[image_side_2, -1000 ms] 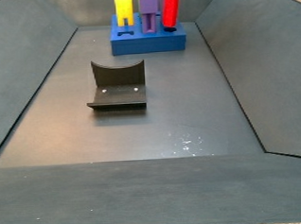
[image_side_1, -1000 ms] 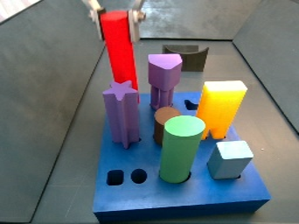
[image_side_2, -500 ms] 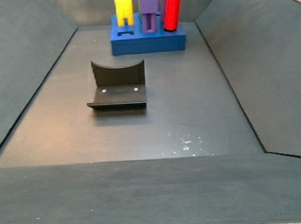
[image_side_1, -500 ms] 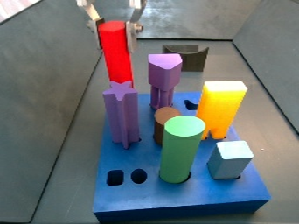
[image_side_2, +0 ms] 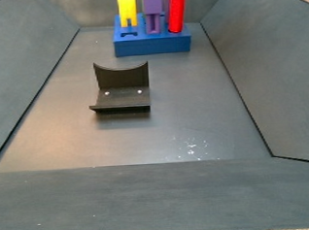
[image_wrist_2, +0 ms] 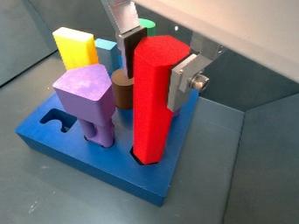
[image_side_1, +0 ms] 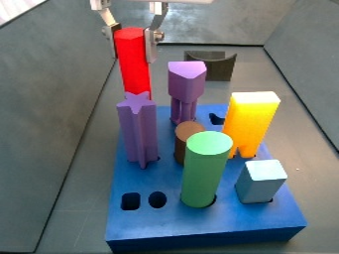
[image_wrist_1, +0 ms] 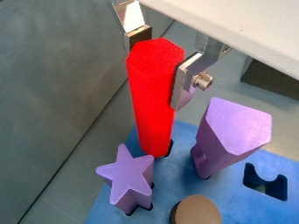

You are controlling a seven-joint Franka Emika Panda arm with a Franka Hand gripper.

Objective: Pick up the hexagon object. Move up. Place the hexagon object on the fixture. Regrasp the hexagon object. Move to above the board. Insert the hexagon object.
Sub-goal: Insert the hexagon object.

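Observation:
The red hexagon object (image_side_1: 133, 62) is held upright over the far left corner of the blue board (image_side_1: 199, 223), its foot just over its hole. It shows in both wrist views (image_wrist_1: 152, 96) (image_wrist_2: 156, 96) and in a side view (image_side_2: 176, 9). My gripper (image_side_1: 133, 30) is at the hexagon's top, fingers closed on either side of it. In both wrist views the gripper (image_wrist_1: 163, 57) (image_wrist_2: 158, 66) is shut on the hexagon: one pad lies against a face of it, the other pad against the opposite face.
On the board stand a purple star (image_side_1: 137, 124), a purple post (image_side_1: 185, 84), a yellow block (image_side_1: 252, 121), a brown cylinder (image_side_1: 189, 139), a green cylinder (image_side_1: 205, 169) and a light blue cube (image_side_1: 263, 181). The fixture (image_side_2: 121, 87) stands on the grey floor, apart from the board.
The hexagon has come down to its hole in the board. The fingers are as far apart as before and now stand lower, at its top.

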